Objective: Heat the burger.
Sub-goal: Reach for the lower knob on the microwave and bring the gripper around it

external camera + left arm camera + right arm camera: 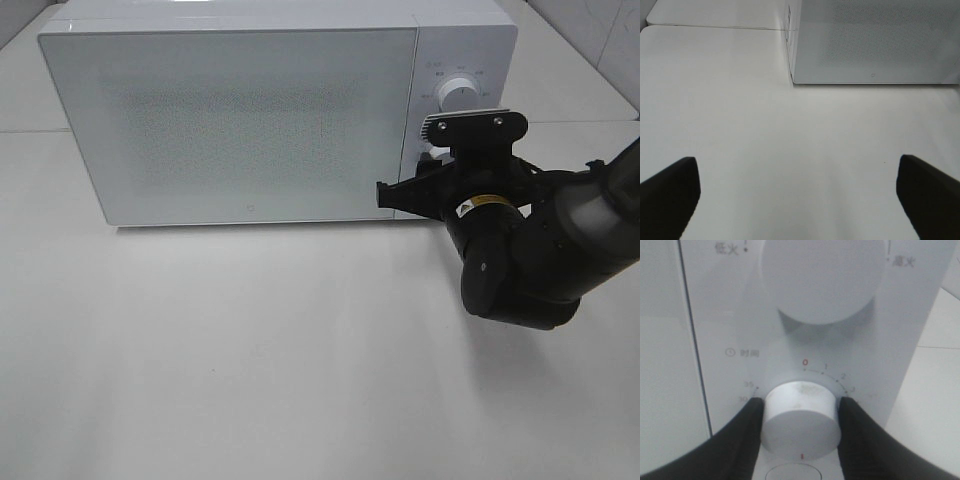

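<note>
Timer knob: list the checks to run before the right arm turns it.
1. Right gripper fingers touch both sides of the timer knob: ok.
2. Microwave door shut: ok.
3. Burger inside: cannot tell, it shows in no view.
4. Left gripper open, over the bare table, clear of the microwave: ok.
5. Upper dial power setting: cannot tell.

On the microwave's control panel (720, 305), at its right end, we read 低火 and 高火 beside the upper knob (817, 275), 时间 by a clock sign, and around the timer dial (800, 415) a red 0, then 1, 2, 3, 30, 35.
</note>
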`<act>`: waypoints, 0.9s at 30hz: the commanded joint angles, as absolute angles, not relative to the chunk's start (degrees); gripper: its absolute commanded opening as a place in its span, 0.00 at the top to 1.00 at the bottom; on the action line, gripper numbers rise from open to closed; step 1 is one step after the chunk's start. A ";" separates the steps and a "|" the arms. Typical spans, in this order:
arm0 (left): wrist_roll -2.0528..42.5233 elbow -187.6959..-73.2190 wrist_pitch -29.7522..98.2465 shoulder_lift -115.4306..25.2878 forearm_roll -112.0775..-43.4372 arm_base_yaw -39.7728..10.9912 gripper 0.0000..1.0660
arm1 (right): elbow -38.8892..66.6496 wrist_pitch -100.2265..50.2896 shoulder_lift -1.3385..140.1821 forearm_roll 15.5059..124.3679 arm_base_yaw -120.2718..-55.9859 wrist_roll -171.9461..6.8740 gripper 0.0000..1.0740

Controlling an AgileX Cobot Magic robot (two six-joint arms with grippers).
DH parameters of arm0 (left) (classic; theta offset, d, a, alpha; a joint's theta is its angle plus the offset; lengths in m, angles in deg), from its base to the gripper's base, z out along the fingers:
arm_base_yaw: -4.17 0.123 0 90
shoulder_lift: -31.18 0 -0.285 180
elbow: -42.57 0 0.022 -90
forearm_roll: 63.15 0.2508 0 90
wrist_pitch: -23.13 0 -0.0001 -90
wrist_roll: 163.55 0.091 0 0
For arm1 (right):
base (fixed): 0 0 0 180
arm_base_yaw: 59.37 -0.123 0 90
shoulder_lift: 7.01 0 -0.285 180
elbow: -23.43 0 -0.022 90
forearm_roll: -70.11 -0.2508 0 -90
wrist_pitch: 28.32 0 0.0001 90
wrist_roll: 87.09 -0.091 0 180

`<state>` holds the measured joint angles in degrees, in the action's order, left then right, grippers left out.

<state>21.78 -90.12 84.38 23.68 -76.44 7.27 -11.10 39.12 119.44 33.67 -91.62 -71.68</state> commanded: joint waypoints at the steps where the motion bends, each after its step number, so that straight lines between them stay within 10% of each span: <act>1: 21.67 -90.06 84.04 23.91 -76.67 7.44 0.06 | -9.73 49.77 119.44 35.90 -90.88 -76.32 1.00; 27: 21.67 -90.06 84.04 23.91 -76.67 7.44 0.06 | -9.73 53.90 119.27 34.76 -90.71 -179.91 1.00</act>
